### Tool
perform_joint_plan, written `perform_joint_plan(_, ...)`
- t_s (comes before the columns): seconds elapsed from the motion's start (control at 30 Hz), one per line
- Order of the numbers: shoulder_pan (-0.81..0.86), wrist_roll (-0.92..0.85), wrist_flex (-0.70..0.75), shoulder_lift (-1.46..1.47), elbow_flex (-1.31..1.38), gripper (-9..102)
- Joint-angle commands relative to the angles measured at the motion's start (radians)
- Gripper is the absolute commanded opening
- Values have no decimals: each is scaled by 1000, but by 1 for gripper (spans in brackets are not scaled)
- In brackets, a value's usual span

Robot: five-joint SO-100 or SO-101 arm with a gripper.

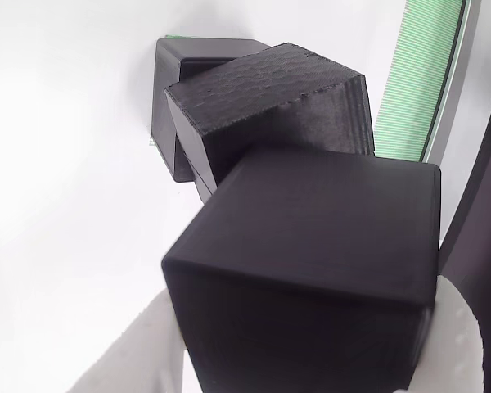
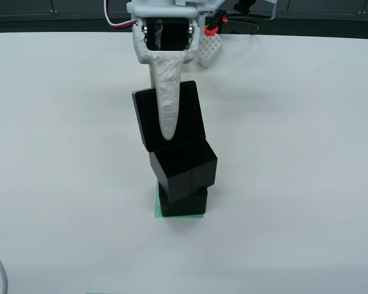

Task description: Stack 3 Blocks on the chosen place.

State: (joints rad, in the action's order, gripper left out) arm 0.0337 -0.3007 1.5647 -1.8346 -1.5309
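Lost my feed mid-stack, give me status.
Gripper shut on top block, tilted, above middle block. Middle block twisted on bottom block, which sits on striped patch. Nothing in the way.

The green-striped patch lies mostly hidden under the bottom block — only edges peek out.

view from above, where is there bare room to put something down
Bare white surface lies left and right of the stack on the striped patch. It is crowded at the middle, where the hand holds a block over two stacked blocks.
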Motion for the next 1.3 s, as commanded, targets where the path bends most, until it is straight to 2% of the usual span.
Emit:
perform_joint_plan(0.0,11,-14,9,-8,28,24)
perform_joint_plan(0.13,2,-107,9,-55,55,24)
perform_joint_plan(0.3,5,-437,-3,-146,94,24)
perform_joint_plan(0.37,18,-583,-66,-199,55,24)
perform_joint_plan(0.6,71,-931,-353,-342,-143,24)
perform_joint_plan(0.7,80,-1020,-456,-374,-247,24)
perform_joint_plan(0.9,98,-1117,-778,-443,-517,24)
perform_joint_plan(1.03,95,-1137,-896,-508,-601,24)
perform_joint_plan(1.1,86,-1147,-1000,-583,-693,24)
perform_joint_plan(1.2,81,-1173,-1055,-667,-776,24)
perform_joint_plan(1.27,83,-1192,-1157,-707,-853,24)
